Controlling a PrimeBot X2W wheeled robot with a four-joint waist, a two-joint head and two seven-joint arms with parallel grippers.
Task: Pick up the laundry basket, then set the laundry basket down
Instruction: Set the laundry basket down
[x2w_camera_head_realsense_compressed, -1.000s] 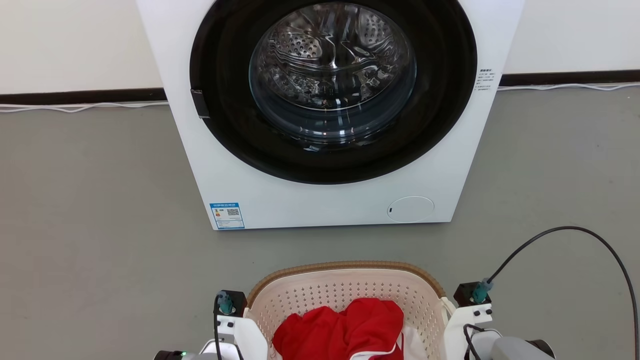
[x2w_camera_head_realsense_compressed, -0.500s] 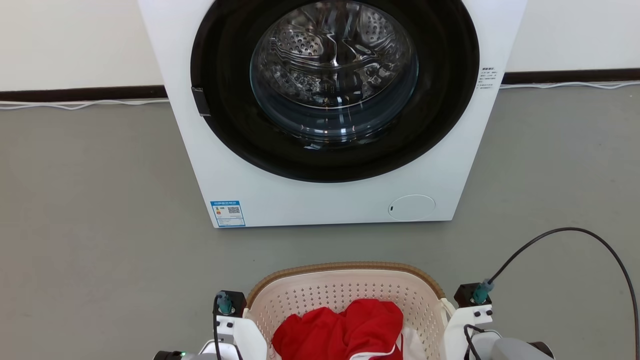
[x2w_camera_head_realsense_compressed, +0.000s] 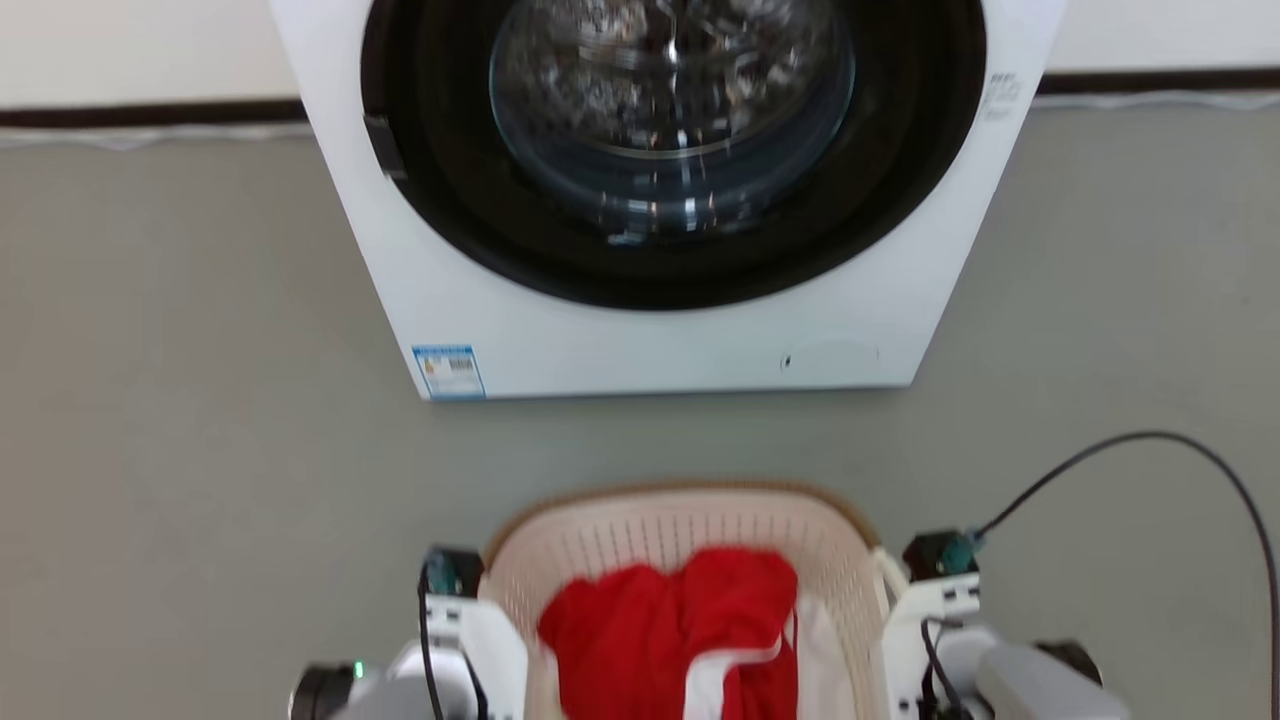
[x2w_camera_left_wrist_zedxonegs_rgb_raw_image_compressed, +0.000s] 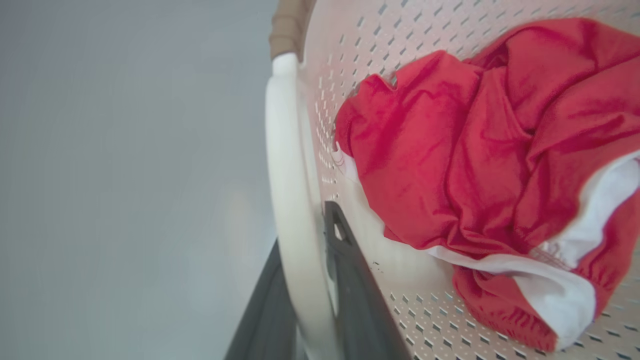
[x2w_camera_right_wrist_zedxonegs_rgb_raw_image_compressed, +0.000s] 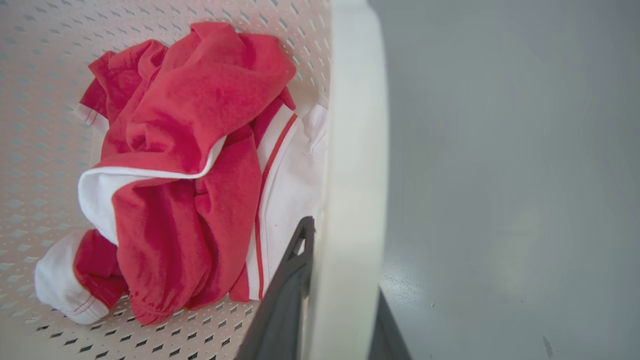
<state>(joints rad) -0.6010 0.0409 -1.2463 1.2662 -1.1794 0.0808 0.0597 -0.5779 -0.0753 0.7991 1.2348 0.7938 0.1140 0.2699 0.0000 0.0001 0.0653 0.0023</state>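
Note:
The laundry basket (x2w_camera_head_realsense_compressed: 640, 530) is cream and perforated with a brown rim, and sits low in the middle of the head view in front of the washing machine. My left gripper (x2w_camera_left_wrist_zedxonegs_rgb_raw_image_compressed: 305, 225) is shut on its white left loop handle (x2w_camera_left_wrist_zedxonegs_rgb_raw_image_compressed: 285, 165), one dark finger on each side of the loop. My right gripper (x2w_camera_right_wrist_zedxonegs_rgb_raw_image_compressed: 345, 250) is shut the same way on the white right handle (x2w_camera_right_wrist_zedxonegs_rgb_raw_image_compressed: 355, 140). Both wrists (x2w_camera_head_realsense_compressed: 455, 600) (x2w_camera_head_realsense_compressed: 940, 590) flank the basket. Whether the basket rests on the floor I cannot tell.
Red and white clothes (x2w_camera_head_realsense_compressed: 670, 620) lie crumpled in the basket. A white front-loading washing machine (x2w_camera_head_realsense_compressed: 650, 340) with its round door shut stands just beyond. A black cable (x2w_camera_head_realsense_compressed: 1150, 438) arcs over the grey floor (x2w_camera_head_realsense_compressed: 200, 420) at the right.
The whole head view has shifted and blurred, so the camera has moved; the washer now looms larger and higher. Both grippers keep their hold on the basket handles.

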